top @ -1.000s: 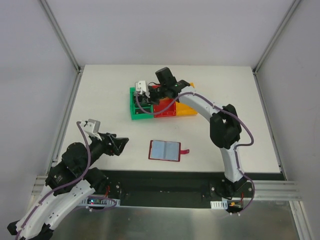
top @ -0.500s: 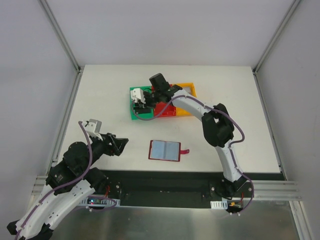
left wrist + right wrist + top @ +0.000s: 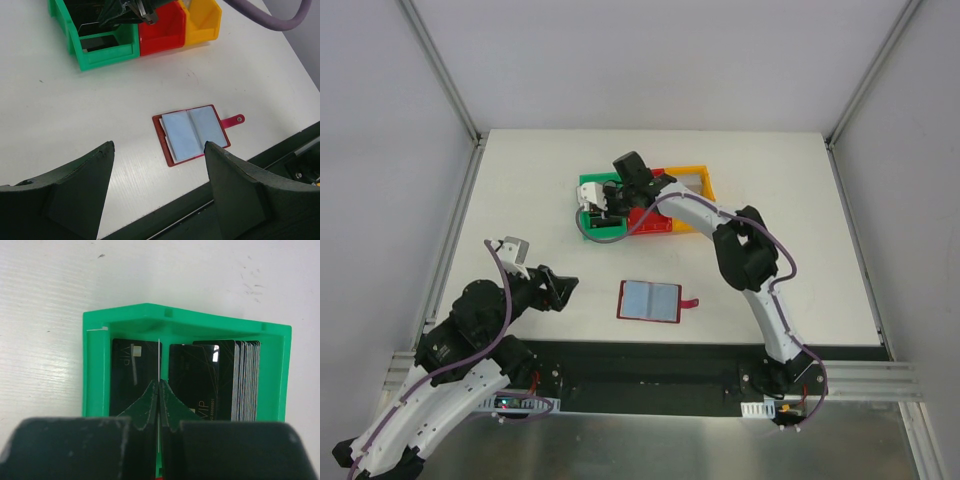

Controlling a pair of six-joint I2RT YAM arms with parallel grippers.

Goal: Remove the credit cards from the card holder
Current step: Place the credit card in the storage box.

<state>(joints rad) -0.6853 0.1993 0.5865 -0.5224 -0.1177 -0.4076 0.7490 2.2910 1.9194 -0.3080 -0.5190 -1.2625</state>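
The card holder [image 3: 650, 300] [image 3: 192, 132] lies open and flat near the table's front edge, dark red, with pale blue-grey card faces showing and its snap tab out to the right. My left gripper [image 3: 560, 290] [image 3: 157, 145] hovers open to the left of it, holding nothing. My right gripper [image 3: 608, 203] [image 3: 159, 382] hangs over the green bin [image 3: 185, 320], shut on a thin credit card [image 3: 159, 360] seen edge-on. Black cards [image 3: 132, 375] lie in the bin, and a stack of cards [image 3: 245, 380] stands on edge at its right side.
Three plastic bins stand in a row at mid-table: green [image 3: 586, 232] [image 3: 105, 52], red [image 3: 655, 224] [image 3: 160, 37] and orange-yellow [image 3: 692, 174] [image 3: 202, 27]. The right arm reaches across the red bin. Grey walls and metal rails enclose the white table.
My right gripper has come down over the green bin, still shut on the card. The left arm and the card holder have hardly moved.
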